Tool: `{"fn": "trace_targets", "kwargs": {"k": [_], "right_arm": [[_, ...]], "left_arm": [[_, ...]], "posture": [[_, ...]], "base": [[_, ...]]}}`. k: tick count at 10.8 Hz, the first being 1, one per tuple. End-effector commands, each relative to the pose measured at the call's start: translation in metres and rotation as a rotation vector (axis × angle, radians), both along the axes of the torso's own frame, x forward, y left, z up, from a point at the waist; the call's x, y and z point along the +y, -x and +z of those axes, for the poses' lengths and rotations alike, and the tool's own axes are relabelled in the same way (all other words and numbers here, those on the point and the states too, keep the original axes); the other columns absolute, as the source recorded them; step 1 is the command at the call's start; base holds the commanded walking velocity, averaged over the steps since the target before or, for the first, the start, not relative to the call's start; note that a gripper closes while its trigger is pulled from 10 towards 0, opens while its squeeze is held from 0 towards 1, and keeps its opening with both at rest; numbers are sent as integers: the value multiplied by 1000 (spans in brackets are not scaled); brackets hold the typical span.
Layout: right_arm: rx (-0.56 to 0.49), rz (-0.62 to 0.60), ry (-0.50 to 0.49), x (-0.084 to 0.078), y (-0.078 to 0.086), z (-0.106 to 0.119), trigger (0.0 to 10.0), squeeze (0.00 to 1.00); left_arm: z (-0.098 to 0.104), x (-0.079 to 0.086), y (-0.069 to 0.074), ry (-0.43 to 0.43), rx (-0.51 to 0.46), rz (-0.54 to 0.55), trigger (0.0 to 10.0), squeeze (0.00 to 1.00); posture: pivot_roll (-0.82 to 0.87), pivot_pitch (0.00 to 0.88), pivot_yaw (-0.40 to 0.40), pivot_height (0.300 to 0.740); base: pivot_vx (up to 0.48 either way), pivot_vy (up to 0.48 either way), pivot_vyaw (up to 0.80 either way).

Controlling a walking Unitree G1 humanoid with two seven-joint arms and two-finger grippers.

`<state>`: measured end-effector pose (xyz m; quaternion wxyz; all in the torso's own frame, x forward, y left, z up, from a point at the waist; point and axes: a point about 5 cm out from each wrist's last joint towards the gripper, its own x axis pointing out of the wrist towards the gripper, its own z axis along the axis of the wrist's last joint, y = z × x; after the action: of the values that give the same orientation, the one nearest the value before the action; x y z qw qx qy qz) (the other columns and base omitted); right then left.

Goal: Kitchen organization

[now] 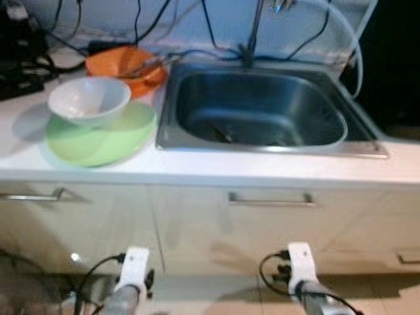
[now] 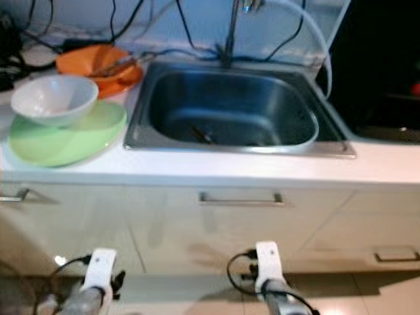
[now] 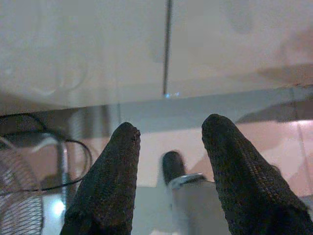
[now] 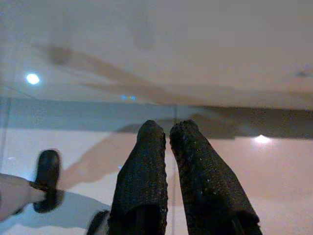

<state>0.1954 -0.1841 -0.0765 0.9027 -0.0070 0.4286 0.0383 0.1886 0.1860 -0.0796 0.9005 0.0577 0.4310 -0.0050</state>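
Observation:
A white bowl [image 1: 88, 98] rests on a light green plate [image 1: 102, 138] on the white counter [image 1: 216, 167], left of the steel sink [image 1: 259, 108]. Behind them an orange bowl [image 1: 128, 65] holds a utensil. A dark utensil [image 1: 220, 133] lies in the sink basin. Both arms hang low in front of the cabinets, the left arm [image 1: 131, 279] and the right arm [image 1: 302, 272]. My left gripper [image 3: 168, 132] is open, with nothing between its fingers. My right gripper [image 4: 167, 128] is shut and empty, pointing at the floor and the cabinet base.
Cabinet drawers with metal handles [image 1: 270, 197] stand below the counter. A faucet [image 1: 252, 33] and black cables [image 1: 138, 20] run along the back wall. A fan grille [image 3: 19, 205] and a cable lie on the tiled floor near the left arm.

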Motion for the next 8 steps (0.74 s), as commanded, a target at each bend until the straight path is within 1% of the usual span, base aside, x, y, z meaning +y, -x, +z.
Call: {"fn": "trace_targets", "kwargs": {"k": [1, 6, 8], "right_arm": [[23, -1, 16, -7, 5, -2, 10000, 0], [33, 19, 31, -8, 4, -2, 10000, 0], [28, -3, 32, -8, 5, -2, 10000, 0]], "left_arm": [[-3, -5, 4, 1, 23, -15, 10000, 0], [-4, -5, 6, -1, 39, -23, 10000, 0], [-5, -4, 8, -4, 46, -21, 10000, 0]], "posture": [[58, 25, -68, 740], [56, 25, -68, 740], [57, 28, -68, 740]], "base": [[0, 0, 0], [0, 0, 0], [0, 0, 0]]}}
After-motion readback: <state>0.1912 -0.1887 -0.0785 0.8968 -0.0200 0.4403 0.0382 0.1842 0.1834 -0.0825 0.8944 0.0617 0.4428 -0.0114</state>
